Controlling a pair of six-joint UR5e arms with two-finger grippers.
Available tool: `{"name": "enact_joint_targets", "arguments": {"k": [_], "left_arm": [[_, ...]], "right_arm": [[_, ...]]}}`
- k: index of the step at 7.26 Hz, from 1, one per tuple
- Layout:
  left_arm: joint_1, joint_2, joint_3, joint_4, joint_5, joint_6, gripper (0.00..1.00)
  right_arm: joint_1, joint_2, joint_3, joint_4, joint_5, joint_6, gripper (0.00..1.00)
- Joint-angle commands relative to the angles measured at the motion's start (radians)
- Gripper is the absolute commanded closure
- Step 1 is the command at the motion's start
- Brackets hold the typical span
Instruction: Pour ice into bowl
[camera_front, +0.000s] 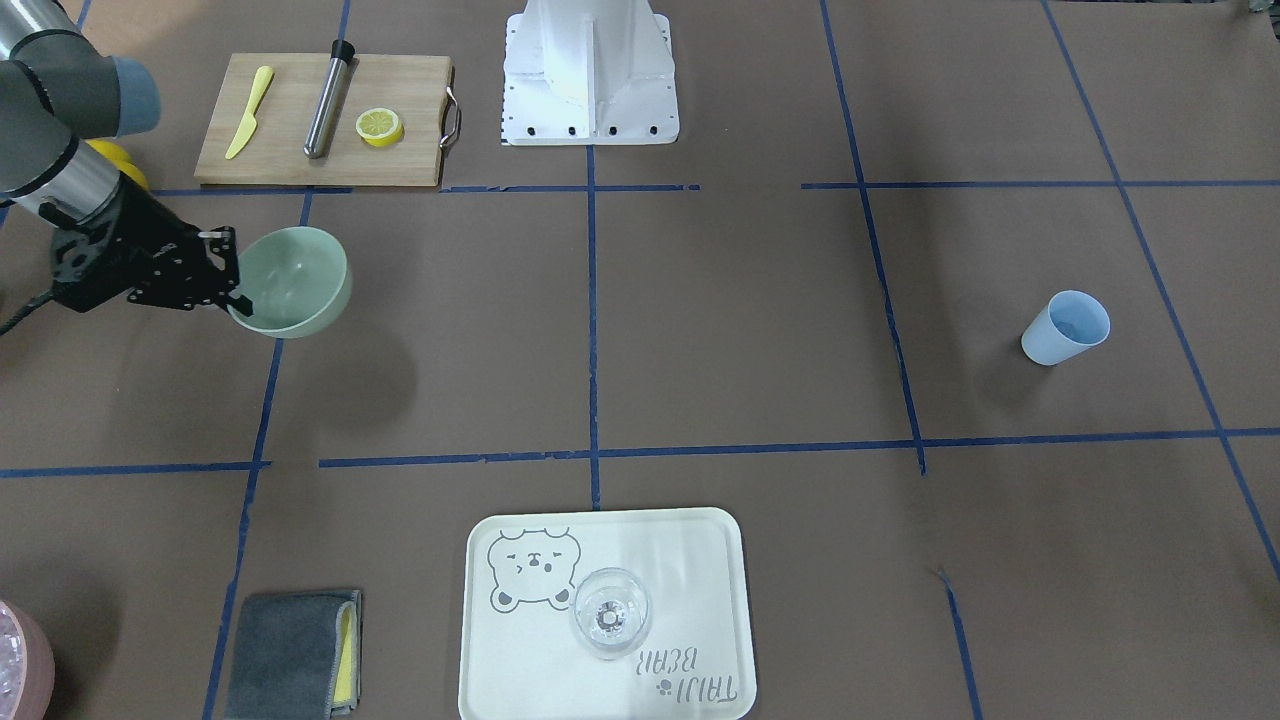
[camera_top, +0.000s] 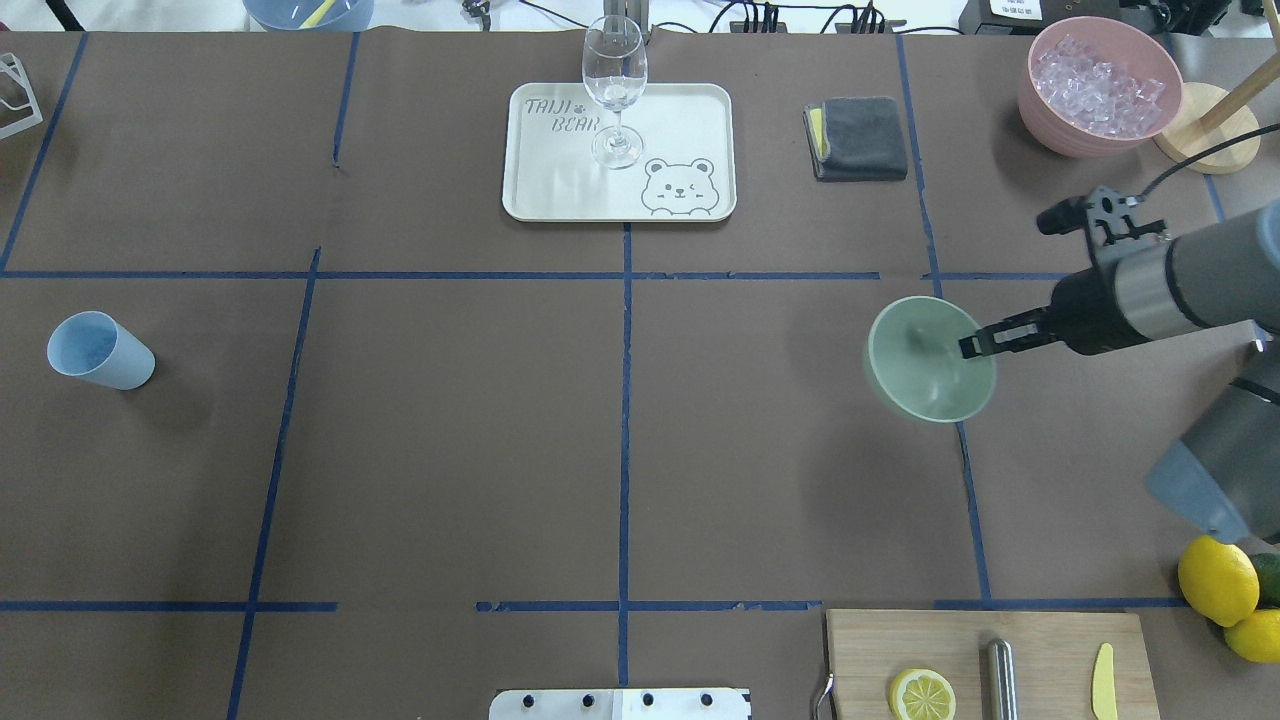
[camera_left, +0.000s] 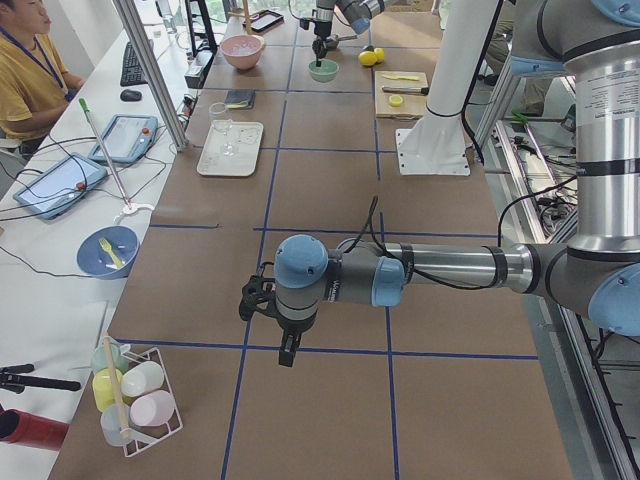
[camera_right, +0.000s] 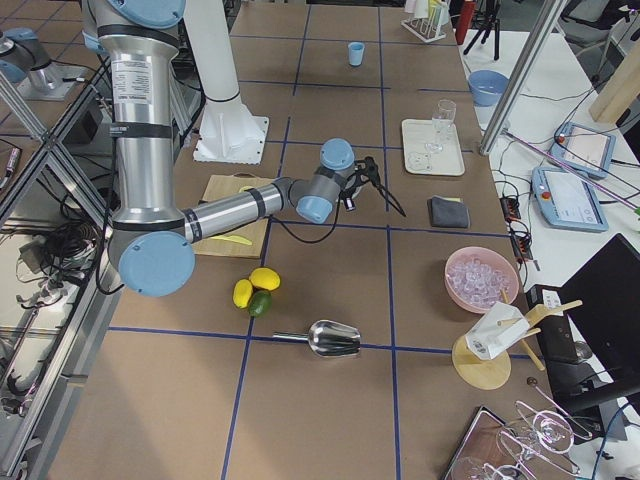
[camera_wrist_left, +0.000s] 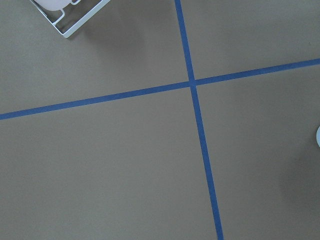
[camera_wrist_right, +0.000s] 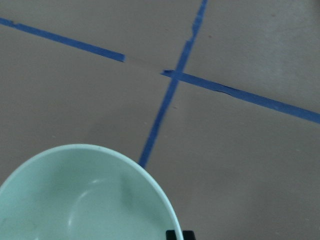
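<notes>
My right gripper (camera_top: 972, 346) is shut on the rim of the pale mint-green bowl (camera_top: 925, 365) and holds it above the table, tilted slightly. The bowl (camera_front: 300, 282) looks empty in the front view and in the right wrist view (camera_wrist_right: 85, 200). The gripper (camera_front: 228, 290) grips its edge from above. The ice (camera_top: 1100, 82) is a heap of clear cubes in the pink container (camera_top: 1040, 112) at the far right, apart from the bowl. My left gripper (camera_left: 287, 352) shows only in the exterior left view, low over bare table; I cannot tell whether it is open.
A tray (camera_top: 690, 110) with a wine glass (camera_top: 614, 85) sits far centre, a grey cloth (camera_top: 862, 138) beside it. A light blue cup (camera_top: 98, 350) lies at left. Cutting board (camera_top: 1040, 640), lemons (camera_top: 1217, 580) and a metal scoop (camera_right: 335, 340) are near my right arm.
</notes>
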Motion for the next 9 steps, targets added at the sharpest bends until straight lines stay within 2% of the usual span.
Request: {"name": "enact_joint_targets", "arguments": {"k": [1,2,4,5,6,7,9], "left_arm": [[0.001,-0.001,-0.003,0.000,-0.002,0.000,0.00],[0.001,-0.001,-0.004,0.000,-0.002,0.000,0.00],[0.001,-0.001,-0.006,0.002,-0.014,0.000,0.00],[0.001,0.000,-0.006,0.002,-0.022,0.000,0.00],[0.001,0.000,-0.007,0.002,-0.023,0.000,0.00],[0.001,0.000,-0.007,0.002,-0.023,0.000,0.00],[0.003,0.000,-0.007,0.002,-0.023,0.000,0.00]], "right_arm": [[-0.132,0.232,0.015,-0.193,-0.101,0.158,1.00],[-0.207,0.354,0.015,-0.344,-0.178,0.161,1.00],[-0.313,0.579,-0.013,-0.606,-0.276,0.176,1.00],[-0.364,0.713,-0.133,-0.652,-0.365,0.234,1.00],[-0.396,0.877,-0.357,-0.647,-0.417,0.301,1.00],[-0.403,1.003,-0.532,-0.644,-0.430,0.319,1.00],[-0.432,1.017,-0.598,-0.581,-0.439,0.352,1.00]]}}
